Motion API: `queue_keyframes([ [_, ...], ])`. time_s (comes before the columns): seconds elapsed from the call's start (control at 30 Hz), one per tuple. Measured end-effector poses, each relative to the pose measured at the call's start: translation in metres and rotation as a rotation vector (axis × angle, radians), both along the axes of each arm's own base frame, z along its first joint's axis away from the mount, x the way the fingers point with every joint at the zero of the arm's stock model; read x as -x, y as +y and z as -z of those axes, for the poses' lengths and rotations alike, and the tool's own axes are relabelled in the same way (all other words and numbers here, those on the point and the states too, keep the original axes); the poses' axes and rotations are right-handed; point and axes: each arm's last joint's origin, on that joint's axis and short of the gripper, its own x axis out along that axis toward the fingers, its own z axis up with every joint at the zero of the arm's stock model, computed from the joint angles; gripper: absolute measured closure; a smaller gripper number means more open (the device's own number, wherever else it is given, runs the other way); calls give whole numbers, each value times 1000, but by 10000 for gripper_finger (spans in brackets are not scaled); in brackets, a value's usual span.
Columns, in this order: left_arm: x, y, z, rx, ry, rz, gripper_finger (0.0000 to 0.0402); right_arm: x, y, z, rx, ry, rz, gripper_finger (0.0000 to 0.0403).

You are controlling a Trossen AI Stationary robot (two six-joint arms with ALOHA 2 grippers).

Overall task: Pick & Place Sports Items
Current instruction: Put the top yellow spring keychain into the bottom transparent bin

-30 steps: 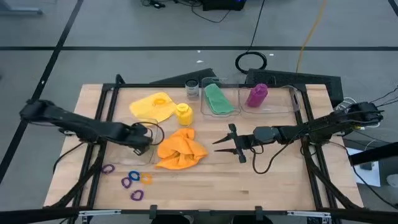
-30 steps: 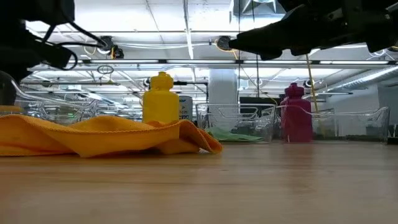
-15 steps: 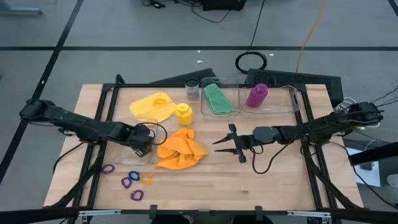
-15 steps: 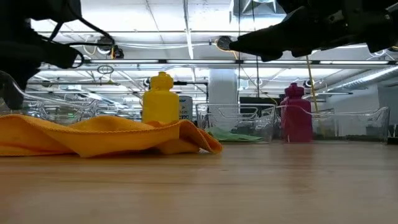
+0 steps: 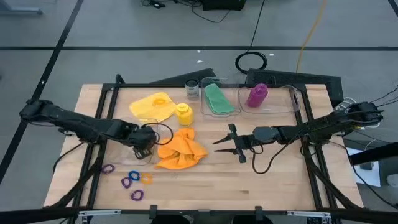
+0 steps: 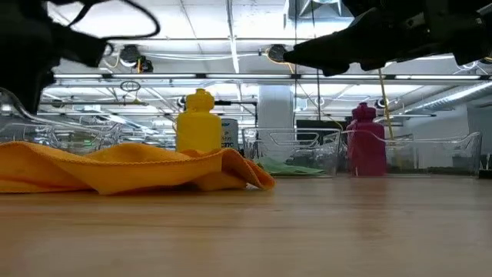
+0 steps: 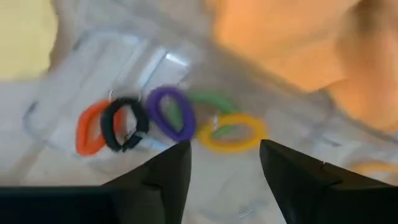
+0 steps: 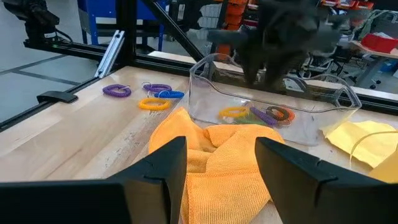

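My left gripper (image 5: 147, 140) hangs over the clear plastic box (image 8: 273, 106) at the table's left, fingers parted with nothing between them. Coloured elastic rings (image 7: 168, 118) lie inside it; more rings (image 5: 132, 180) wait nearer. My right gripper (image 5: 231, 144), spread and empty, idles right of the orange soft cloth (image 5: 180, 148).

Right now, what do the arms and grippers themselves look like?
Both arms are dark, slim and jointed, with thin black cables looping alongside. The left gripper and right gripper are black; the right gripper's two tapering fingers end in points.
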Motion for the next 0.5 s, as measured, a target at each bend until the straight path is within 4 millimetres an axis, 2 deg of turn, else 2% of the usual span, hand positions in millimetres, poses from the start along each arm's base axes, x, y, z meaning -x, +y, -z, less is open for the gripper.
queue_keyframes([
  [0.3,-21,9,-55,-167,-204,171,238,0,0,0,0,0,0,268],
  [0.4,-27,22,-73,-278,-254,183,238,0,0,0,0,0,0,268],
  [0.5,-31,44,-87,-349,-277,153,238,0,0,0,0,0,0,268],
])
